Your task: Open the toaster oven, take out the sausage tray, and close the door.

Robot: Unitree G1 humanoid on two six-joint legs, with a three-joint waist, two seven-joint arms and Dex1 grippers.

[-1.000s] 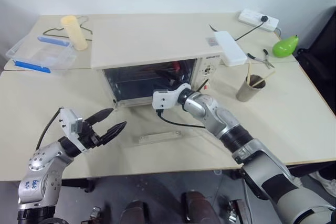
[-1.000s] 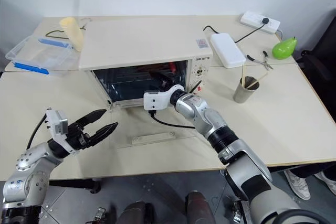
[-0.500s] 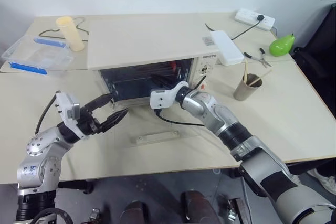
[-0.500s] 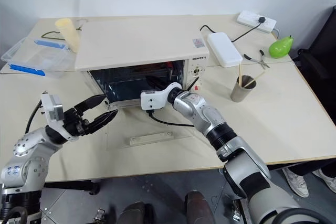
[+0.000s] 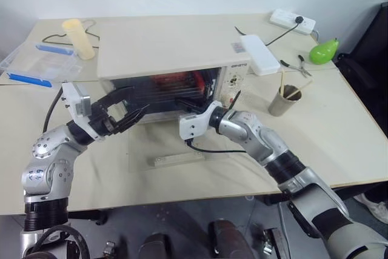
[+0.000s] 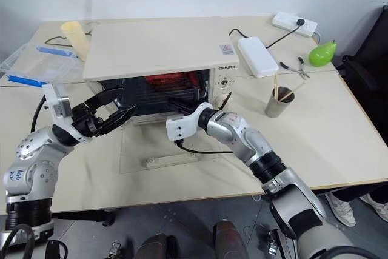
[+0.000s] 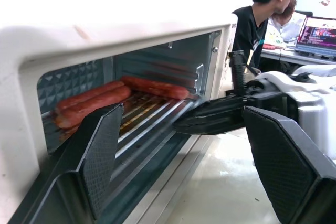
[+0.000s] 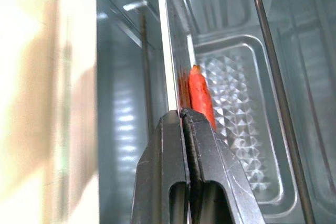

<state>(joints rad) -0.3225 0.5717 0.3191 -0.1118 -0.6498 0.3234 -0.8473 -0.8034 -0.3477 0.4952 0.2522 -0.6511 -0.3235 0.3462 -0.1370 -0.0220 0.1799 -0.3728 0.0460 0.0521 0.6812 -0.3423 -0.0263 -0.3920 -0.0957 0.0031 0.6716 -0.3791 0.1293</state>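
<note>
The cream-white toaster oven (image 5: pixel 176 47) stands mid-table. Its glass door (image 5: pixel 151 147) is folded down flat in front, with the bar handle (image 5: pixel 176 161) nearest me. Inside, the sausage tray (image 7: pixel 152 111) sits on the rack with red sausages (image 7: pixel 94 100) on it. My right gripper (image 8: pixel 182 114) reaches into the opening at the right and is shut on the tray's thin front rim. My left gripper (image 5: pixel 134 104) is open at the left side of the oven mouth, above the door, holding nothing.
A clear plastic box with blue clips (image 5: pixel 39 65) and a yellow cup (image 5: pixel 79 37) stand at the far left. A white box (image 5: pixel 259 54), a metal cup with sticks (image 5: pixel 285 100), pliers (image 5: pixel 297 65), a green pear (image 5: pixel 321 51) and a power strip (image 5: pixel 293 21) are on the right. People (image 7: pixel 268 3) sit beyond the table.
My right gripper has closed on the tray's rim and drawn back a little toward me. The left gripper, still open, rose from above the table to the oven mouth.
</note>
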